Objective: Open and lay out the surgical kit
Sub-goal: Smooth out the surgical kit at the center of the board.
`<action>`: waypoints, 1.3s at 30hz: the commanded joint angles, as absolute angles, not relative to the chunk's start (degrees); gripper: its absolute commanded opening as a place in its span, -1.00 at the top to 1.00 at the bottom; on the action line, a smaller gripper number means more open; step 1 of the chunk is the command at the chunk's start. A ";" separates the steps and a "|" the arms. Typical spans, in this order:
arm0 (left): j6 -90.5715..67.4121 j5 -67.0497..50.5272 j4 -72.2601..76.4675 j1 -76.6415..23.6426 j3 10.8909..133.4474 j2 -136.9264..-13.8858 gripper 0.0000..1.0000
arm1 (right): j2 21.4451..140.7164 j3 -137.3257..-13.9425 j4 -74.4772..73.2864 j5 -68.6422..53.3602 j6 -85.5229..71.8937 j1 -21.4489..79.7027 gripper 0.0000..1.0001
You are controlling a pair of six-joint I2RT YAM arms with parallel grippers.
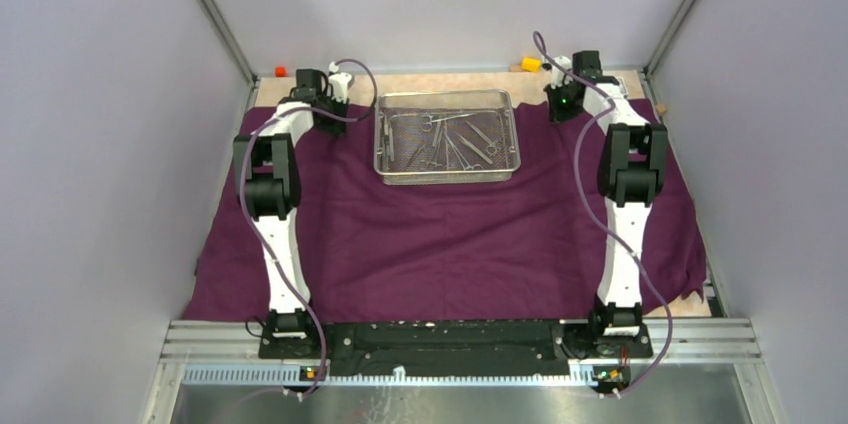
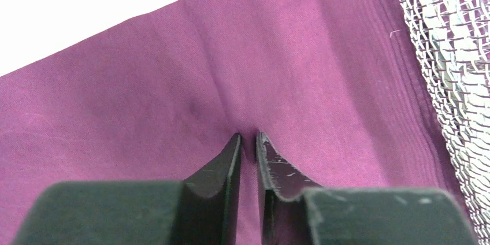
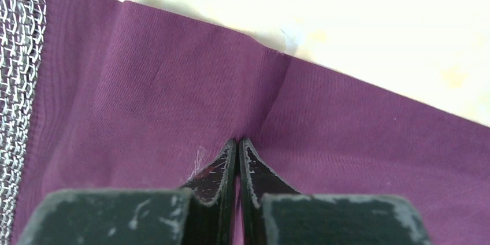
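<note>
The dark purple cloth wrap (image 1: 450, 234) lies spread open over the table. On its far middle stands the silver wire-mesh tray (image 1: 447, 177), with steel clamps and tweezers (image 1: 450, 139) lying inside. My left gripper (image 1: 325, 112) is down at the cloth's far left, beside the tray. In the left wrist view the left gripper (image 2: 247, 138) pinches a small ridge of cloth (image 2: 173, 83), and the tray's mesh wall (image 2: 456, 54) is at its right. My right gripper (image 1: 565, 104) is at the far right. Seen from the right wrist, the right gripper (image 3: 238, 140) is shut on a fold of cloth (image 3: 144, 83), tray mesh (image 3: 20, 54) at the left.
A yellow block (image 1: 530, 64) and a small red block (image 1: 280, 71) sit at the far table edge, behind the arms. A strip of bare wooden table (image 1: 450, 82) shows beyond the cloth. Grey walls stand close on both sides, and a metal rail (image 1: 460, 339) runs along the near edge.
</note>
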State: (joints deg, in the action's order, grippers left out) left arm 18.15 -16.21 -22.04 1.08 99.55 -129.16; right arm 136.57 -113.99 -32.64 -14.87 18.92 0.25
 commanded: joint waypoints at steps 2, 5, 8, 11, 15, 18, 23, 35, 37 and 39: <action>16.99 -18.93 -30.28 0.87 99.25 -133.84 0.80 | 140.53 -114.86 -37.69 -15.52 17.82 1.85 1.00; 16.75 -18.98 -30.64 0.88 100.02 -134.19 1.00 | 141.25 -116.19 -38.03 -15.10 17.50 1.94 1.00; 16.46 -19.00 -30.76 0.88 100.89 -134.46 1.00 | 141.77 -117.37 -38.10 -13.98 17.32 1.88 1.00; 15.73 -18.49 -30.78 1.03 101.95 -134.71 1.00 | 142.38 -119.09 -38.40 -12.46 17.31 1.93 1.00; 15.00 -17.52 -30.67 1.34 103.11 -135.29 1.00 | 143.90 -121.83 -39.27 -9.75 17.81 1.85 1.00; 14.21 -16.45 -31.05 1.51 104.09 -135.91 1.00 | 145.12 -123.88 -40.02 -8.22 18.14 1.85 1.00; 13.70 -15.30 -31.54 2.01 105.29 -136.65 1.00 | 146.48 -125.77 -40.68 -6.07 18.70 1.85 1.00; 12.74 -14.09 -32.39 3.17 108.52 -138.41 1.00 | 148.17 -128.94 -42.02 -3.78 19.41 0.58 1.00; 12.53 -13.79 -32.22 3.36 108.69 -138.56 1.00 | 148.18 -128.98 -42.09 -3.79 19.41 0.25 1.00; 12.41 -13.66 -32.17 3.55 108.99 -138.69 1.00 | 148.38 -129.23 -42.24 -3.81 19.42 0.21 1.00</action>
State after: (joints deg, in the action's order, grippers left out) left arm 12.47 -17.54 -29.32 2.24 109.19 -134.15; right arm 143.85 -128.46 -40.88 -8.36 17.93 1.48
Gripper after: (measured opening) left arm 0.005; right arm 0.006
